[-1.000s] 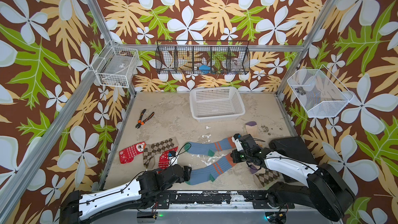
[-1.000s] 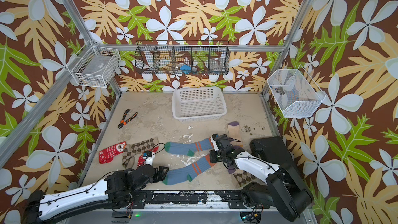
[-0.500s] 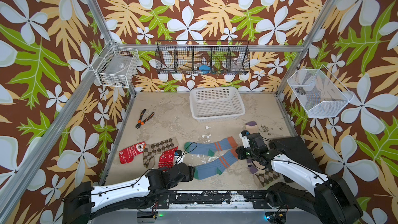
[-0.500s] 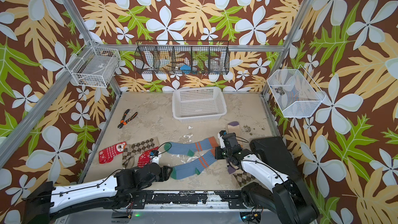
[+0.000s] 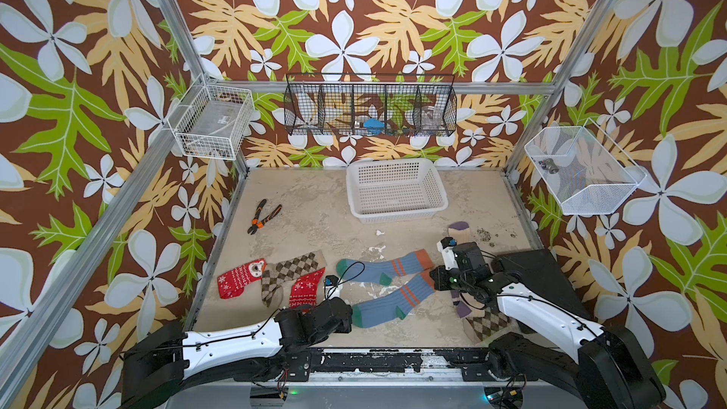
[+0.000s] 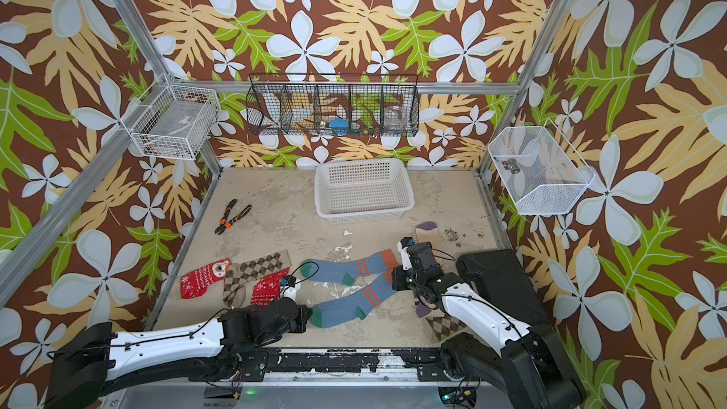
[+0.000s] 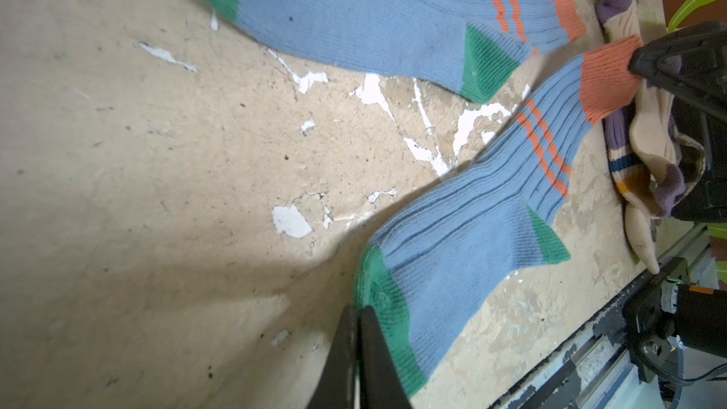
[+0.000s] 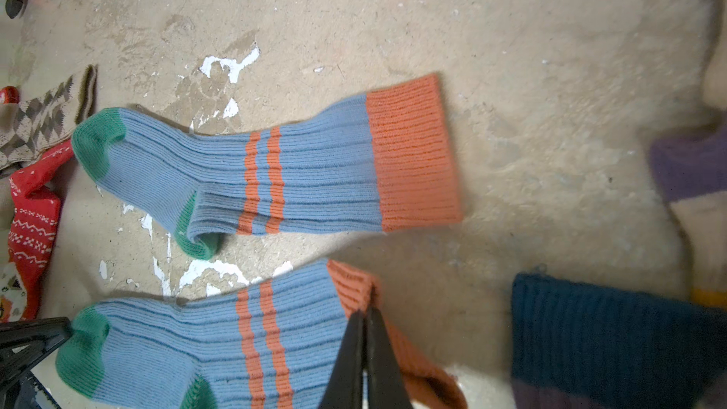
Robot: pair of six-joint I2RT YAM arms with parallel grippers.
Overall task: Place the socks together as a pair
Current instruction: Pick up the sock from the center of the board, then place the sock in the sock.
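We are observing the left gripper [image 7: 358, 316] clamping shut on the green toe of the near blue sock [image 5: 393, 300], while the right gripper [image 8: 366, 314] is pinching its orange cuff. The second blue sock [image 5: 377, 269] is lying flat on the table [image 5: 314, 226] just beyond it; the white basket [image 5: 399, 212] is standing farther back.

Clamped between closed tips of right gripper [image 8: 366, 312]: orange cuff of near blue sock [image 8: 169, 352]. Just beyond, lying flat: second blue sock [image 8: 314, 175]. Farther left: red sock [image 8: 31, 214].
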